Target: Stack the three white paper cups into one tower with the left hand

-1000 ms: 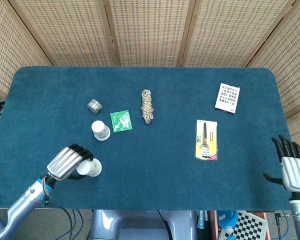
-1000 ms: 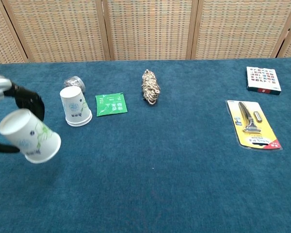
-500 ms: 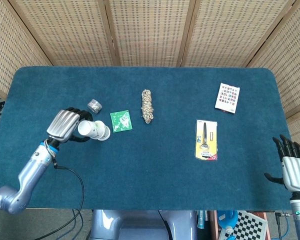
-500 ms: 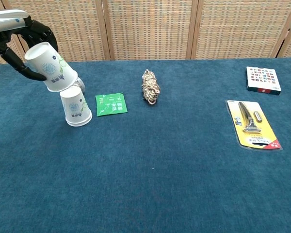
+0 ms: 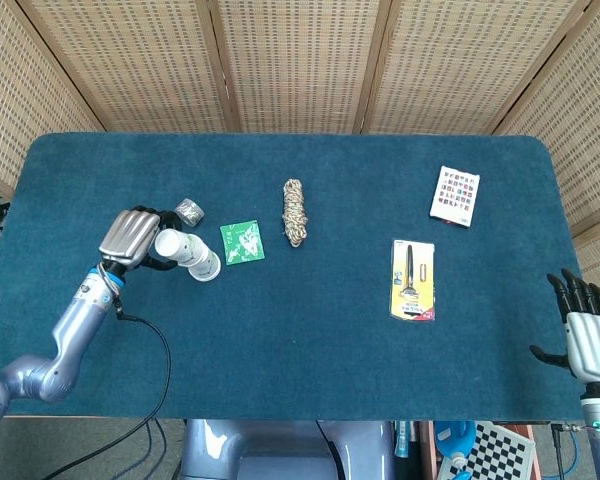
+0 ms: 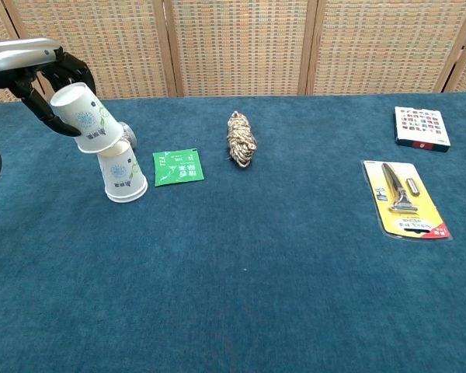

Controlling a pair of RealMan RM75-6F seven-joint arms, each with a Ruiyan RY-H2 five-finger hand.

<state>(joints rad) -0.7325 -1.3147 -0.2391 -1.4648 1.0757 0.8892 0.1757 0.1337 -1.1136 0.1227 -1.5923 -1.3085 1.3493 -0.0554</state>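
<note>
My left hand (image 5: 130, 238) (image 6: 39, 74) grips a white paper cup (image 5: 172, 247) (image 6: 85, 116) with a green print, mouth down and tilted. The cup's lower rim sits just over the top of a second white cup (image 5: 204, 265) (image 6: 123, 172), which stands upside down on the blue table. Whether the two cups touch is unclear. I can make out only these two cups. My right hand (image 5: 588, 330) hangs off the table's front right corner with its fingers apart and nothing in it; the chest view does not show it.
A small silver roll (image 5: 189, 209) (image 6: 126, 130) lies just behind the cups. A green packet (image 5: 242, 242) (image 6: 178, 166) lies right of them, then a rope bundle (image 5: 296, 212) (image 6: 241, 139). A razor pack (image 5: 413, 279) (image 6: 405, 200) and a card box (image 5: 454, 195) (image 6: 421, 127) lie at the right.
My left hand has carried its cup from the table's front left, up and back, and now holds it just over the top of the standing cup. The right hand has stayed put.
</note>
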